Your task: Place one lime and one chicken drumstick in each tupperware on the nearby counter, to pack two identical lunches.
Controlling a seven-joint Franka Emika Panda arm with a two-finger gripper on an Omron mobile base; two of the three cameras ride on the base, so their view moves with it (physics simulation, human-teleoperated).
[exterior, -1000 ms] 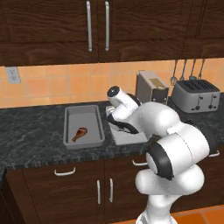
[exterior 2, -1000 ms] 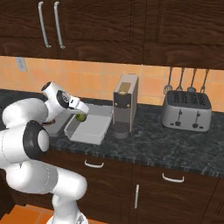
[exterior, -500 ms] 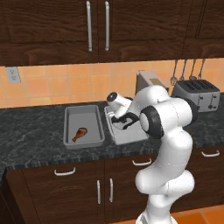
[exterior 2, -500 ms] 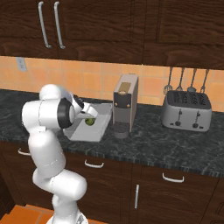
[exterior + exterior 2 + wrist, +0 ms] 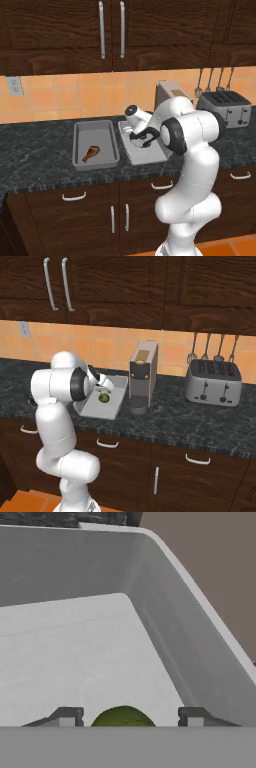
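Observation:
Two light grey tupperware trays sit side by side on the black marbled counter (image 5: 35, 150). The left tupperware (image 5: 80, 145) holds a brown chicken drumstick (image 5: 91, 153). My gripper (image 5: 141, 139) reaches down into the right tupperware (image 5: 150, 156). A green lime (image 5: 104, 398) lies on that tray's floor (image 5: 97, 410), just under the gripper (image 5: 103, 390). In the hand view the lime (image 5: 122, 716) sits between the fingertips (image 5: 65, 717). A small gap shows on each side, so the gripper (image 5: 129, 719) is open. The tray wall (image 5: 165, 612) rises to the right.
A tall grey coffee machine (image 5: 142, 376) stands right beside the right tray. A silver toaster (image 5: 212, 383) sits further right, under hanging utensils (image 5: 205, 348). Dark wall cabinets (image 5: 110, 30) hang above the counter. A wall outlet (image 5: 16, 86) is at the far left.
The arm carried the lime down into the right tray. The fingers have since parted from it and the lime now rests on the tray floor.

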